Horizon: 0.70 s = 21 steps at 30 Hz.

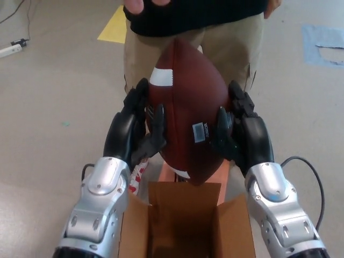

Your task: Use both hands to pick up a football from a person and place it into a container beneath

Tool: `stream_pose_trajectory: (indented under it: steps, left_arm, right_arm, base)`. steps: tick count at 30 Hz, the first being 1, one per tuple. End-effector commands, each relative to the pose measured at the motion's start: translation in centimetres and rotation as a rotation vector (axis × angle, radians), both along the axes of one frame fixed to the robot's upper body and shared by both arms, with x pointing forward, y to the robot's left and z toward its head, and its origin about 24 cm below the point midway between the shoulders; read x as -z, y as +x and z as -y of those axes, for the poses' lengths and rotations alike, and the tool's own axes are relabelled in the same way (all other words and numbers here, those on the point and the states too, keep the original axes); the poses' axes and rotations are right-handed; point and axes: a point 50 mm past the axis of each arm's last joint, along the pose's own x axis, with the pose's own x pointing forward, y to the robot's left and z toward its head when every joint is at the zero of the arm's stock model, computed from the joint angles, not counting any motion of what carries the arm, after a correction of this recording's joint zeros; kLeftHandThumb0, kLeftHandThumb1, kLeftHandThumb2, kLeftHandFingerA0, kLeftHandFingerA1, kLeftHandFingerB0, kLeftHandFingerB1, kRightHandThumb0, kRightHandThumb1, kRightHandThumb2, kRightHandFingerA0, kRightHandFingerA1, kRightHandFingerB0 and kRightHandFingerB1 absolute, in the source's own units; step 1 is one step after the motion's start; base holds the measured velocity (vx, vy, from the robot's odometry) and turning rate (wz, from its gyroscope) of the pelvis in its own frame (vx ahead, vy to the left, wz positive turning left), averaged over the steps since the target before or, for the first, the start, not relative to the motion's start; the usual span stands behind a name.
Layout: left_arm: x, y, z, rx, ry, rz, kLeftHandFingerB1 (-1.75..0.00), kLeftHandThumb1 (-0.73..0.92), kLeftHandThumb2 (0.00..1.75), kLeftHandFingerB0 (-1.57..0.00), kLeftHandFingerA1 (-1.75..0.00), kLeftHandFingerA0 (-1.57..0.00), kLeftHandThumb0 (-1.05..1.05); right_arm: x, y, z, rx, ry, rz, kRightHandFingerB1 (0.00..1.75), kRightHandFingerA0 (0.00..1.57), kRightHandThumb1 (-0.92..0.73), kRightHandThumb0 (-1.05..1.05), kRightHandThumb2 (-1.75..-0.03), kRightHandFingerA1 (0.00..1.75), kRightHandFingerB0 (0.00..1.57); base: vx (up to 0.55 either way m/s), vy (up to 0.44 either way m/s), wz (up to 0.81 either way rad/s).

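Both black robot hands, left and right, clasp the brown leather football (white stripes, small barcode sticker) by its sides, holding it above the open brown cardboard box, before a standing person.

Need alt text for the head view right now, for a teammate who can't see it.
Both robot hands, left robot hand and right robot hand, clamp a brown football above an open cardboard box. A person stands just behind.
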Motion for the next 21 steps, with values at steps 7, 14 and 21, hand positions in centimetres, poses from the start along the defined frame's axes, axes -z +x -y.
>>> stream_pose_trajectory:
  steps: [7, 14, 21]
  left_arm:
    - [-1.6, 1.3, 1.5, 0.089, -0.075, 0.072, -0.22, 0.79, 1.12, 0.00, -0.20, 0.00, -0.74]
    - [-1.6, 2.1, 0.5, 0.102, -0.003, 0.075, -0.09, 0.75, 0.95, 0.00, -0.04, 0.00, -0.79]
    - [-2.4, 3.6, -10.7, -0.136, 0.004, 0.012, -0.04, 0.85, 1.16, 0.00, -0.07, 0.00, -0.93]
  right_arm:
    - [-2.2, 1.3, -0.6, -0.047, 0.047, 0.048, 0.12, 0.00, -0.92, -0.85, -1.19, 0.12, 0.00]
    - [-2.1, 2.0, -0.1, -0.087, 0.041, 0.040, 0.15, 0.00, -0.91, -0.81, -1.22, 0.15, 0.00]
    - [-2.2, 1.5, 8.4, 0.105, -0.131, 0.090, 0.07, 0.00, -0.89, -0.87, -1.18, 0.09, 0.00]
  base:
    - [0.00, 0.000, 0.00]
    - [0.00, 0.000, 0.00]
    - [0.00, 0.000, 0.00]
